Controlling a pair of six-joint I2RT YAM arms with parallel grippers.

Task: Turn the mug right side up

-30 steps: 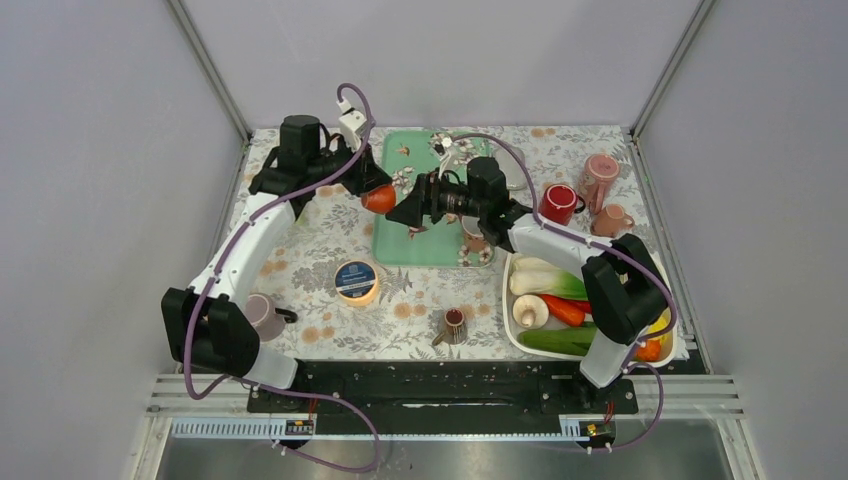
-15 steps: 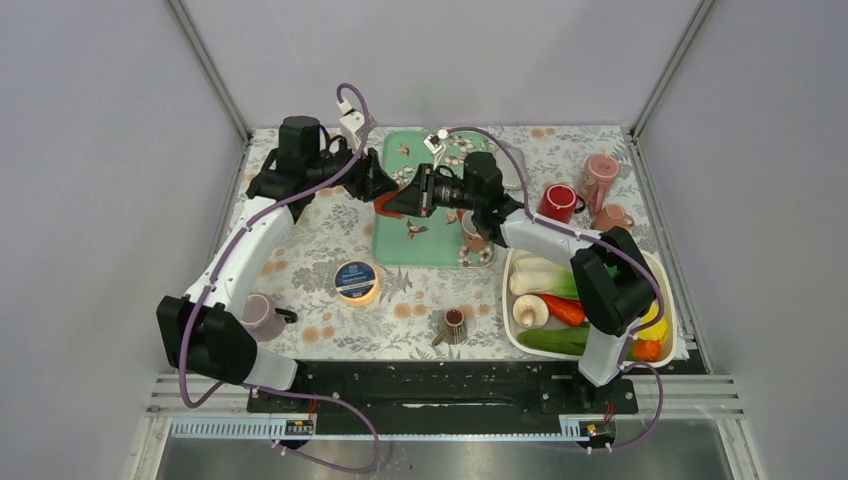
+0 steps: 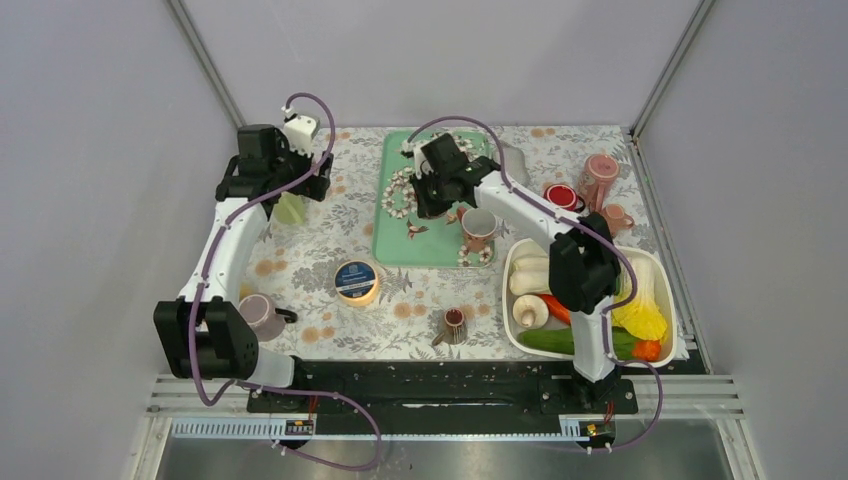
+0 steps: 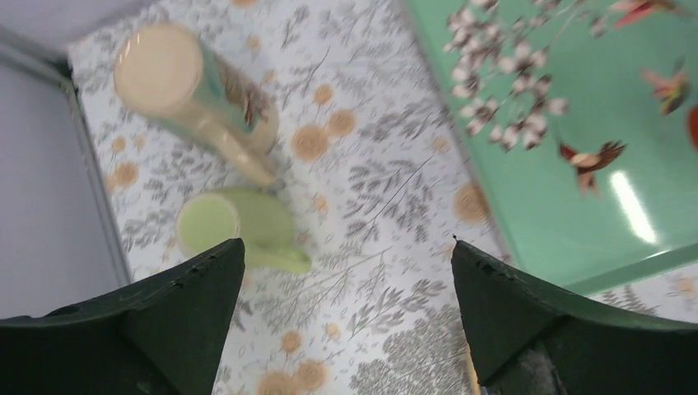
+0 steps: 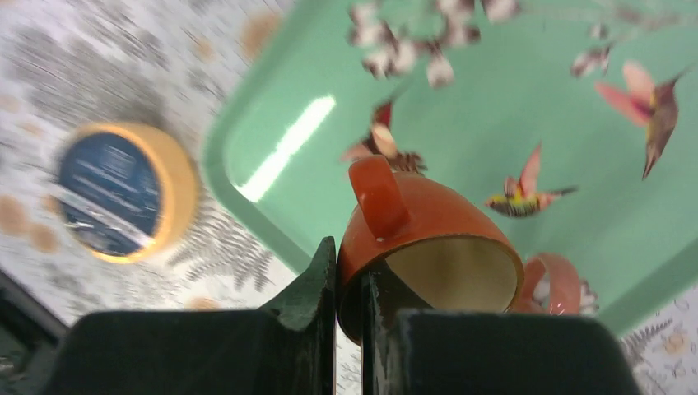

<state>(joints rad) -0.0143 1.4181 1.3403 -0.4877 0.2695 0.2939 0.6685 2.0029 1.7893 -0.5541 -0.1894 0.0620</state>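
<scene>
Orange mug (image 5: 428,222): held by the right gripper over the green tray (image 3: 395,245), at the tray's near edge in the right wrist view. It is tilted, with the handle standing toward the top of that view and the cream inside turned partly toward the camera. It cannot be made out under the arm in the top view, and contact with the tray cannot be told.

Right gripper (image 5: 350,280): closed tightly on the mug's wall at the rim, with only a narrow slit left between the fingers. From above it is seen over the tray's far half (image 3: 432,190).

Left gripper (image 4: 346,280): spread wide and holding nothing. It hangs over the floral tablecloth (image 3: 330,240), to the left of the tray (image 3: 300,185).

Light green mug (image 4: 234,226): seen on the cloth between the left fingers and touched by neither.

Cream patterned mug (image 4: 193,90): placed just beyond the light green mug, near the table's left edge.

Round tin (image 3: 356,280): yellow-rimmed with a blue top, set on the cloth just off the tray's near left corner.

Pinkish mug (image 3: 478,228): set on the tray's near right part, beside the right arm.

Vegetable dish (image 3: 520,262): placed at the table's near right.
</scene>
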